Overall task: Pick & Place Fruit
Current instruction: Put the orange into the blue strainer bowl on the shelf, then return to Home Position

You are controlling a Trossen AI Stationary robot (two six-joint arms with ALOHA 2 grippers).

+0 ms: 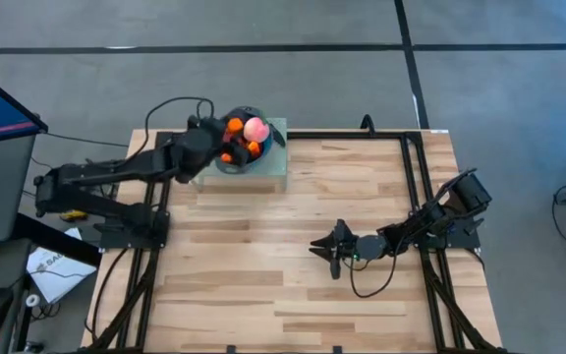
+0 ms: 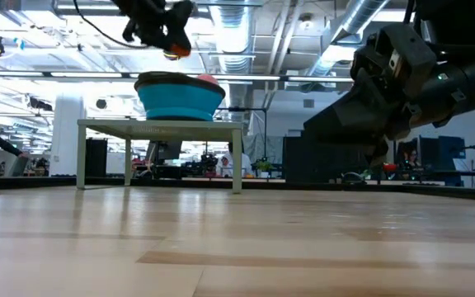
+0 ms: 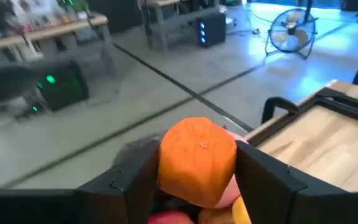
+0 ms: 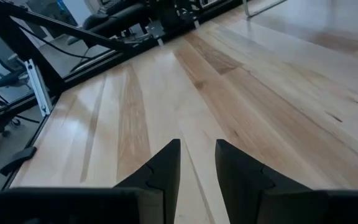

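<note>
Wooden worktop [image 1: 293, 246] fills most of the high view, slats bare in the middle. Small grey-green stand [image 1: 268, 172] sits at its far left corner, carrying the blue bowl [image 2: 180, 97], which holds the fruit pile [image 1: 246, 140]: pink peach [image 1: 255, 129] on top, small orange ones around it. Left arm reaches over the bowl; left pincer [image 3: 197, 177] is closed on an orange fruit [image 3: 197, 158], fingers [image 3: 135, 180] pressing both sides, held just above the pile, clear of the bowl rim in the low view. Right arm waits low over the worktop's right side, well apart from the bowl; right pincer [image 4: 197, 163] holds nothing, fingers narrowly parted. Step in hand, as I judge it: lifting one fruit out to place it elsewhere. To do it well: keep the squeeze steady, since the round toy may slip or roll between flat fingers; raise straight up before swinging away so the peach isn't knocked out; lower close to the worktop before letting go, as a dropped fruit would likely roll.
</note>
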